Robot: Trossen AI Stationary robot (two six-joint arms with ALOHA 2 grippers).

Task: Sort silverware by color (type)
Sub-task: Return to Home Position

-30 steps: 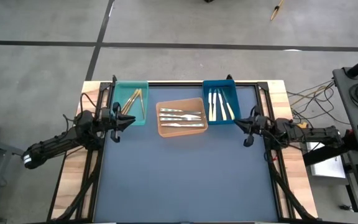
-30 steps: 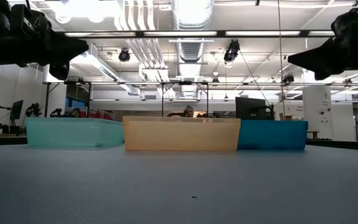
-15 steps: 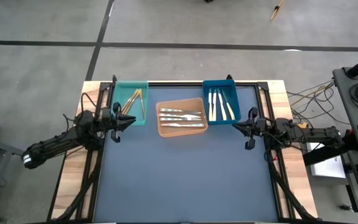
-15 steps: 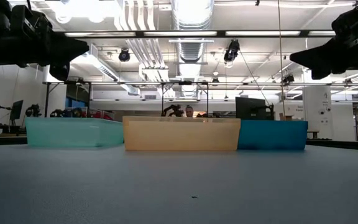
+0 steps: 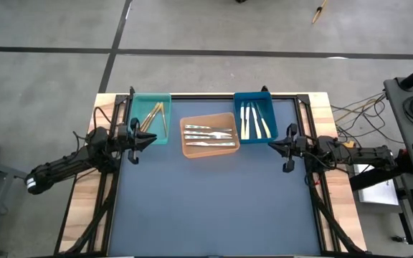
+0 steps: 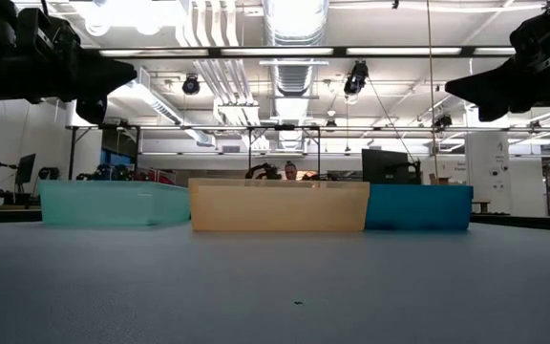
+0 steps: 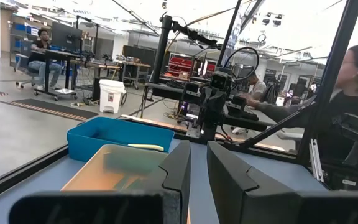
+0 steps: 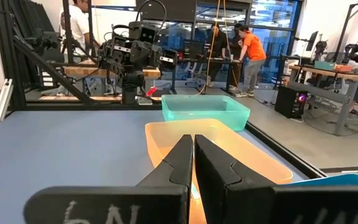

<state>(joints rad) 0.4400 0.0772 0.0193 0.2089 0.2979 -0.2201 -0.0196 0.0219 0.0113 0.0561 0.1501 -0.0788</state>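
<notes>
Dark blue-grey matting covers the table [image 5: 214,208], which is framed in black rails and pale wood.

At its left edge the left gripper [image 5: 149,138] hangs above the mat, just in front of the teal bin [image 5: 136,115]. Its jaws are drawn close with only a narrow slit between them, seen plainly in the left wrist view [image 7: 198,146], and they carry nothing. At the opposite edge the right gripper [image 5: 271,144] hovers just in front of the blue bin [image 5: 272,115]. Its fingers [image 8: 180,155] are pressed together along their length and also hold nothing. Each gripper points inward across the table toward the other. In the low view they show as dark shapes high in the upper corners, the left gripper [image 6: 113,75] and the right gripper [image 6: 461,89], both well above the surface.

All the silverware lies in the three bins along the far edge:
- The gold pieces [image 5: 155,114] lie slanted in the teal bin.
- The all-silver pieces [image 5: 209,134] lie crosswise in the orange bin [image 5: 210,150], which sits in the middle and slightly nearer.
- The cream-handled pieces [image 5: 253,122] lie lengthwise, side by side, in the blue bin.

From table height the bins stand in a row, teal [image 6: 113,204], orange [image 6: 278,205] and blue [image 6: 418,207], and their walls hide what they hold.

Beyond the table is a workshop, where a person in an orange shirt [image 8: 253,53] stands at a bench.
</notes>
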